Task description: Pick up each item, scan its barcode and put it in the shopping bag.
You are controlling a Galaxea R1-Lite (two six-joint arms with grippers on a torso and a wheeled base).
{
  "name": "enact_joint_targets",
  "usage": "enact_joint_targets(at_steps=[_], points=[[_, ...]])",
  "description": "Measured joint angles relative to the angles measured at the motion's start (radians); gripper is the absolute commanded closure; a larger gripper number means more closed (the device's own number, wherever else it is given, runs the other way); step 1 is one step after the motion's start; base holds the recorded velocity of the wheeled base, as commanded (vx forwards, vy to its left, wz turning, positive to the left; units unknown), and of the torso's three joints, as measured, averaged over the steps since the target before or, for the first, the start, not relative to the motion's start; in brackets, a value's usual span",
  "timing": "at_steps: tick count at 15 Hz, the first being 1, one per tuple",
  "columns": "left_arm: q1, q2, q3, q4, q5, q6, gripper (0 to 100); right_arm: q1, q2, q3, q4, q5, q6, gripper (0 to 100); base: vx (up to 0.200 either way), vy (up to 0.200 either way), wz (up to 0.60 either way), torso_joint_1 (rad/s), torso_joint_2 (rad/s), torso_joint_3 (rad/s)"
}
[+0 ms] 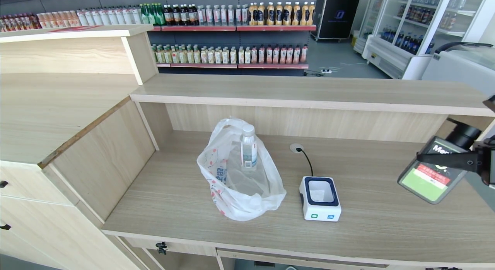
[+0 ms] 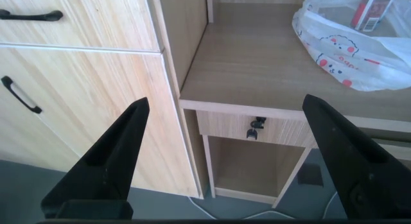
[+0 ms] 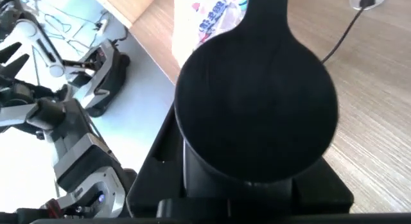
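A white plastic shopping bag (image 1: 239,185) stands open on the counter (image 1: 371,223), with a clear water bottle (image 1: 248,148) upright inside it. To its right sits the white barcode scanner (image 1: 320,198), window facing up. At the far right, above the counter's end, my right gripper (image 1: 444,161) is shut on a black-capped bottle (image 1: 431,177) with a green and red label, held tilted. Its black cap (image 3: 257,102) looms large in the right wrist view, the bag (image 3: 212,12) behind it. My left gripper (image 2: 225,166) hangs open in front of the counter's left end, nothing between its fingers (image 2: 103,166).
A raised ledge (image 1: 309,92) runs along the counter's back, and a tall side cabinet with drawers (image 2: 58,63) closes off the left. The scanner's cable (image 1: 308,161) leads to a hole in the counter. Shelves of drinks stand in the room behind.
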Motion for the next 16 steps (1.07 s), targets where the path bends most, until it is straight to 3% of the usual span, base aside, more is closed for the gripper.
enact_joint_targets(at_steps=[2,4,8,9,10,12,16], points=[[0.0,0.0,0.0,0.0,0.0,0.0,0,0.01,-0.137,0.019,0.002,-0.35,0.142,100,0.0,0.0,0.0,0.0,0.0,0.0],[0.0,0.0,0.0,0.0,0.0,0.0,0,0.074,-0.227,0.029,-0.012,-0.702,0.222,100,0.0,0.0,0.0,0.0,0.0,0.0],[0.0,0.0,0.0,0.0,0.0,0.0,0,0.323,-0.313,0.06,-0.129,-1.438,0.262,100,0.0,0.0,0.0,0.0,0.0,0.0],[0.0,0.0,0.0,0.0,0.0,0.0,0,0.384,-0.318,0.067,-0.155,-1.507,0.262,100,0.0,0.0,0.0,0.0,0.0,0.0],[0.0,0.0,0.0,0.0,0.0,0.0,0,0.428,-0.321,0.069,-0.17,-1.506,0.256,100,0.0,0.0,0.6,0.002,0.01,0.007],[0.0,0.0,0.0,0.0,0.0,0.0,0,0.482,-0.326,0.071,-0.176,-1.413,0.239,100,0.0,0.0,0.6,0.002,0.0,0.0],[-0.001,0.0,0.0,0.0,0.0,0.0,0,0.565,-0.311,0.05,-0.213,-1.335,0.183,100,0.0,0.0,0.6,0.006,0.0,0.002]])
